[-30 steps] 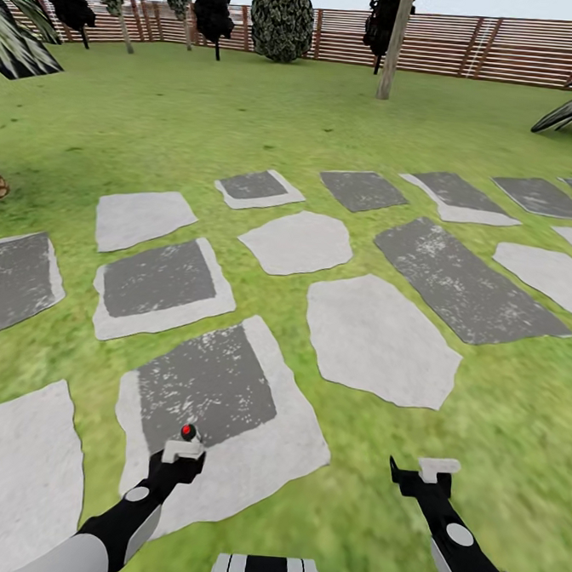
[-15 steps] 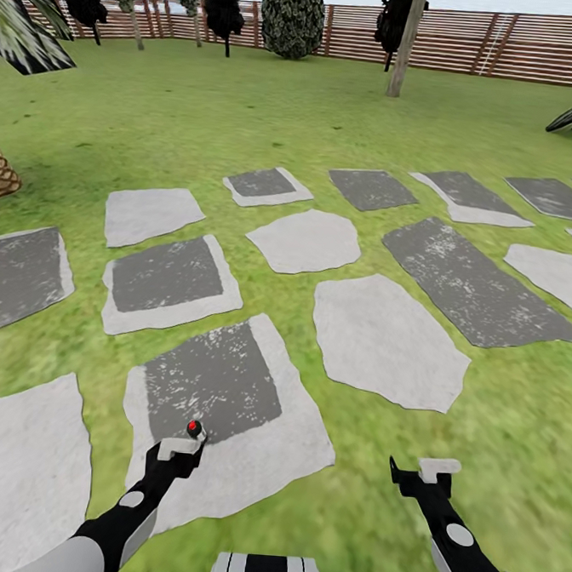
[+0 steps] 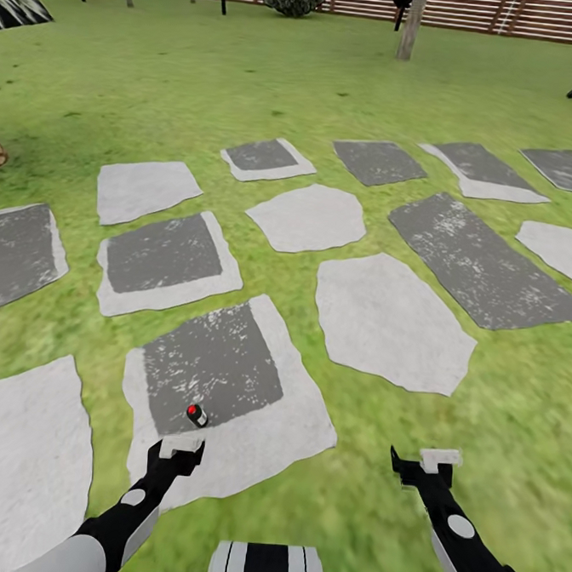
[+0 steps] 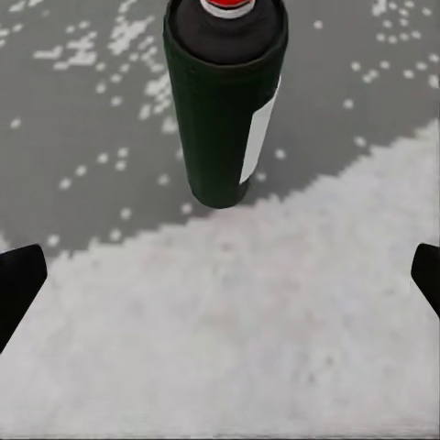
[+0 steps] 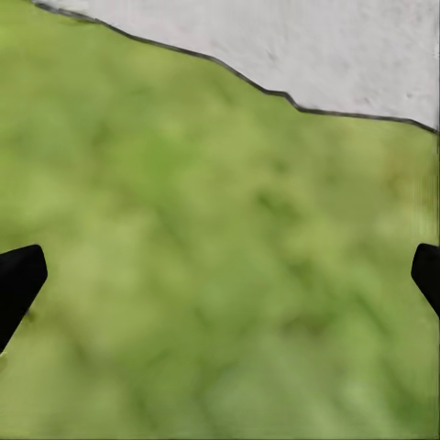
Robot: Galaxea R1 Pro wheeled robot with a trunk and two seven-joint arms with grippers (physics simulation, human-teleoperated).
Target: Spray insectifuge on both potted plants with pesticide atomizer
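From the head camera, the spray bottle (image 3: pixel 197 415) stands upright on a stepping stone (image 3: pixel 227 393) in the lawn (image 3: pixel 250 70), at the near edge of the stone's dark grey middle where it meets the pale border, just ahead of the left gripper (image 3: pixel 178 447) and apart from it. At that range the bottle is only a small dark shape with a red dot on top; the left wrist camera brings it close, showing a dark green body (image 4: pixel 225 101), a white label strip down one side, a dark cap and a red button, its base sitting right at the line between the speckled grey patch and the whitish rim. In that same view the two black fingertips (image 4: pixel 18 284) sit far apart at opposite edges, spread wide with nothing between them, the bottle beyond them and untouched. The right gripper (image 3: pixel 427 465) hangs over grass to the right of that stone; its wrist camera shows blurred green turf and the edge of a pale stone slab (image 5: pixel 312 46), with its fingertips (image 5: pixel 18 280) likewise spread wide and empty. Only the head view takes in the other grey and white stones, the brown slatted fence (image 3: pixel 510 16) and a tree trunk (image 3: pixel 412 26) at the far side.
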